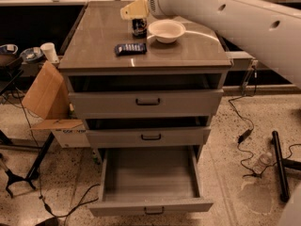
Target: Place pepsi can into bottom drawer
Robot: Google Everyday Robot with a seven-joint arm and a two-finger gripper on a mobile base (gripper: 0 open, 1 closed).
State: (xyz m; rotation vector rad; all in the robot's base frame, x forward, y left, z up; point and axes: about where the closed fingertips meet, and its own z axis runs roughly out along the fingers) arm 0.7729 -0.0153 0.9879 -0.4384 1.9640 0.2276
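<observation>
**Approach to pepsi can [139, 28] at far part of bench [94, 55]; grasp not confirmed.**

Check bottom drawer [150, 207] first: pulled fully out at floor level, grey interior showing nothing inside, two shallower drawers [148, 102] above it only slightly out. Disregard flat snack packet [130, 48] near bench centre. Locate can upright toward far edge, just beside white bowl [165, 30]. Centre tool over can, descend vertically, keep clear of bowl rim, and close on can body below the silver top. Lift straight up before carrying out past near edge and down into drawer. Tool [135, 9] directly over can, still above its top. Clenched or released: cannot tell. Can resting on bench, apparently not yet lifted.
</observation>
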